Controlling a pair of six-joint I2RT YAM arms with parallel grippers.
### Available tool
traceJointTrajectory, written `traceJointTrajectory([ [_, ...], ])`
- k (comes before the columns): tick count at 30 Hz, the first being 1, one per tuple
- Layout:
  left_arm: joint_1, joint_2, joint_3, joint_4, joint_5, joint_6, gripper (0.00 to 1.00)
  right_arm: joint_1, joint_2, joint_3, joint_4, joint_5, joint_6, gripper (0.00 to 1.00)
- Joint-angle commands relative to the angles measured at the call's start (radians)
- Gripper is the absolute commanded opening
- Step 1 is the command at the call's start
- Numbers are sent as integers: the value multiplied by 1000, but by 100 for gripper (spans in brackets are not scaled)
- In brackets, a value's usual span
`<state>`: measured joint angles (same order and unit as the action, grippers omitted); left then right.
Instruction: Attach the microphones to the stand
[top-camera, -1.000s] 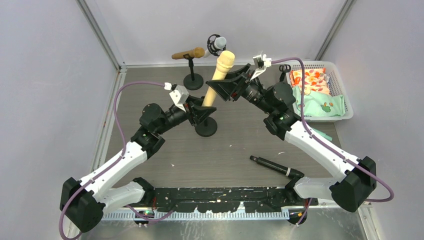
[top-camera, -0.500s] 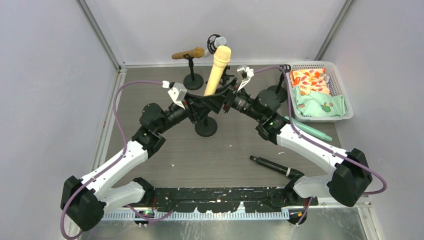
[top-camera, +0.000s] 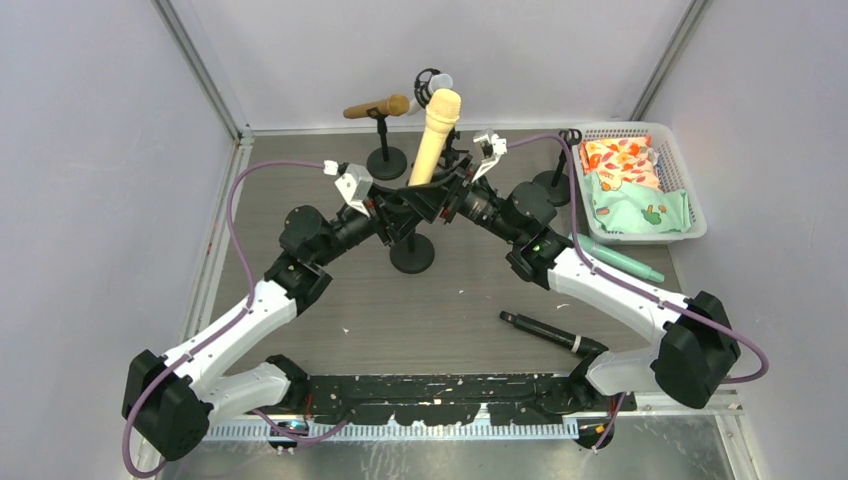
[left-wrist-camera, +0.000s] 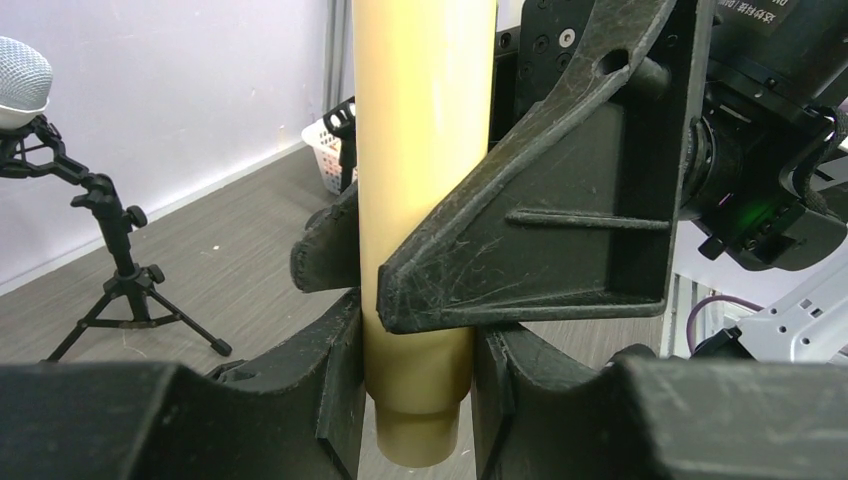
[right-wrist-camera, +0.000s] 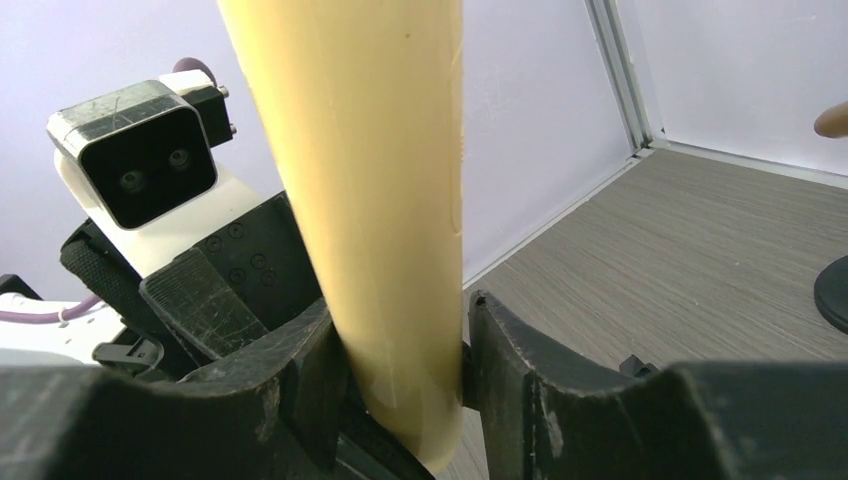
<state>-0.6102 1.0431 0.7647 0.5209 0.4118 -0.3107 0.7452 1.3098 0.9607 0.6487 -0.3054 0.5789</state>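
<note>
Two pairs of fingers are meeting around one cream-yellow microphone (left-wrist-camera: 425, 150). The right gripper (right-wrist-camera: 400, 360) is closing on the shaft from both sides while the left gripper holds it nearly upright, with the head pointing up toward the back wall. Just below, the left gripper (left-wrist-camera: 415, 330) is holding the microphone's stepped lower end. Its fingers (left-wrist-camera: 335, 390) are pressing on it from either side.

Under the two grippers, a round-base stand (top-camera: 412, 255) is sitting on the table (top-camera: 450, 300), with its pole hidden behind the left gripper. Farther back, a gold microphone (top-camera: 375, 107) is lying roughly level in the clip of another stand. Beside it, a white microphone (left-wrist-camera: 20, 70) is sitting in a shock mount atop a tripod stand (left-wrist-camera: 120, 280).

Nearer the arm bases, a black microphone (top-camera: 545, 333) is lying flat on the table. A teal green microphone (top-camera: 620, 262) is lying just in front of the basket (top-camera: 640, 130), its left end under the right arm's cable. The basket is holding patterned cloths.
</note>
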Motion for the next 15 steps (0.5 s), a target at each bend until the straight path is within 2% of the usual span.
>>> traceJointTrajectory([
  [1,1,-15,6,73,9,-1,1,8,10,4,80,40,0,52],
  [3,3,-17,3,73,11,-2,1,9,18,7,88,42,1,47],
  [6,3,-21,-5,69,14,-2,2,8,18,5,100,67,-5,26],
  [7,2,-23,-9,64,13,-2,7,8,13,1,99,83,-15,20],
  [9,1,-31,-15,48,8,4,27,8,-8,-11,93,124,-47,12],
  [11,2,-44,-29,20,-8,17,54,8,-38,-16,47,161,-99,8],
  [12,2,-52,-36,4,-16,26,64,8,-54,-12,7,173,-141,6],
  [15,5,-78,-61,-57,-59,78,85,8,-103,20,-178,226,-295,1],
])
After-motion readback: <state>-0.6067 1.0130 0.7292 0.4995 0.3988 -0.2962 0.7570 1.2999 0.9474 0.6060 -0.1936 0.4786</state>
